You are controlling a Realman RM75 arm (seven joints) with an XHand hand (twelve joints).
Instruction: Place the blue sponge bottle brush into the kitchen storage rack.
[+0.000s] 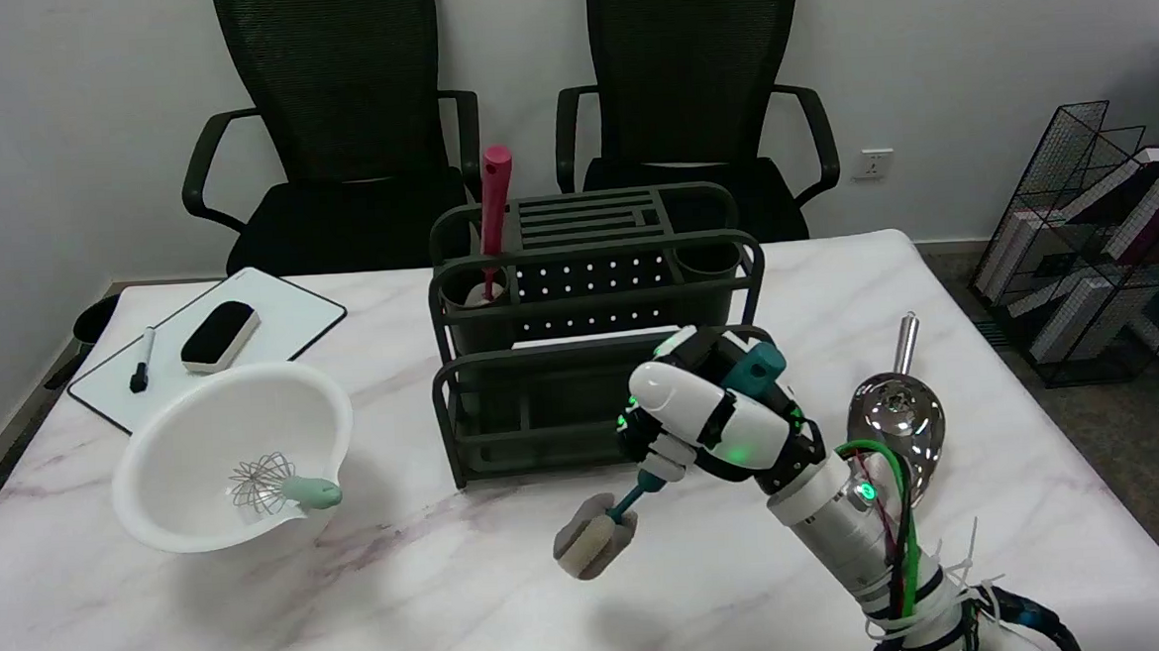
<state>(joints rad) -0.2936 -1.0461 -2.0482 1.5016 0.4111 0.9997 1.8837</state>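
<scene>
Mid-carry: right hand (718, 412) gripping blue sponge bottle brush (638, 491) by its handle, sponge end well above tabletop (357, 615), near rack (595, 335); next, lifting over the rack's rim

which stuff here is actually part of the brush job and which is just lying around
In the job: bottle brush, held by the right hand; storage rack.

Lying about: white bowl with whisk, metal scoop, whiteboard with eraser and marker.
</scene>
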